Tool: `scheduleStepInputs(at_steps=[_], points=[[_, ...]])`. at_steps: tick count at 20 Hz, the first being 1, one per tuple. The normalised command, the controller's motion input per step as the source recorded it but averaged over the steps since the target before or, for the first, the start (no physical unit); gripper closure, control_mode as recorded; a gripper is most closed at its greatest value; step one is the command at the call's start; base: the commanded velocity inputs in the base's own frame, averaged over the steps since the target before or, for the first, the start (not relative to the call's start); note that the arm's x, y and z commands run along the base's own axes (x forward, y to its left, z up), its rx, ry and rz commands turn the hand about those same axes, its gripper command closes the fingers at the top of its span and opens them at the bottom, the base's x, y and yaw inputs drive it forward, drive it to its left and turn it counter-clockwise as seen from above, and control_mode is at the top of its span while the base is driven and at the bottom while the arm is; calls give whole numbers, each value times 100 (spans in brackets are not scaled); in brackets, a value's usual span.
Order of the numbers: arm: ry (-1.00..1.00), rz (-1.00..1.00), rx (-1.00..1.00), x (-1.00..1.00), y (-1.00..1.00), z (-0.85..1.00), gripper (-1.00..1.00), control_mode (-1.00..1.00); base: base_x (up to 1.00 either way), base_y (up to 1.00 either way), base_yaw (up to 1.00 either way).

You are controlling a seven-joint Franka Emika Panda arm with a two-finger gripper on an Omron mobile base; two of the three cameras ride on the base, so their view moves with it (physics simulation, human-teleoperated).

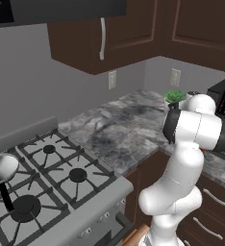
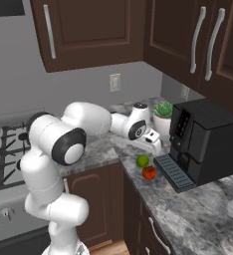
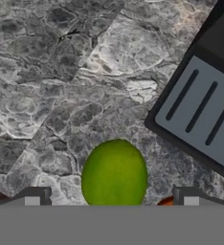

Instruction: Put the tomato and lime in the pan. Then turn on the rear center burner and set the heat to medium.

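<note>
Left base view – pan: the pan (image 1: 1, 168) sits on the rear center grate of the stove (image 1: 56, 192), black handle toward the front; well apart from the fruit, so the carry will be long.
Left base view – rear center burner: rear center burner (image 1: 49, 149) covered, the pan on its grate.
Left base view – writing: none legible on the knobs or the front panel.
Right base view – gripper: gripper (image 2: 156, 148) reaches over the tabletop (image 2: 208, 209), poised just above the lime (image 2: 142, 160).
Right base view – fruit: tomato (image 2: 149, 172) lies touching or just beside the lime, both near the coffee machine (image 2: 203, 139) drip tray.
Right base view – risk: round fruit so close together; a descent off-centre could knock the tomato rolling toward the tabletop edge.
Right base view – writing: machine's display too small to read.
Hand view – fingers: fingers (image 3: 32, 198) apart, lime (image 3: 114, 174) between them; nothing held.
Hand view – risk: tomato (image 3: 165, 202) peeks by the right finger; closing may pinch or shove it. Smooth lime may squirt out if gripped high.
Hand view – writing: none.
</note>
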Motion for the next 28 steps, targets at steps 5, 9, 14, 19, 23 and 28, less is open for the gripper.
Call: scheduleStepInputs(at_steps=[5,9,14,19,23,28], points=[[3,0,1,-3,0,-23,-100,-100,0,0,0],[1,0,0,-3,2,-14,-100,-100,0,0,0],[1,0,0,-1,2,-18,-100,-100,0,0,0],[2,0,0,0,0,-30,-100,-100,0,0,0],[6,0,0,0,0,-34,-100,-100,0,0,0],[4,0,0,0,0,-1,100,-100,0,0,0]])
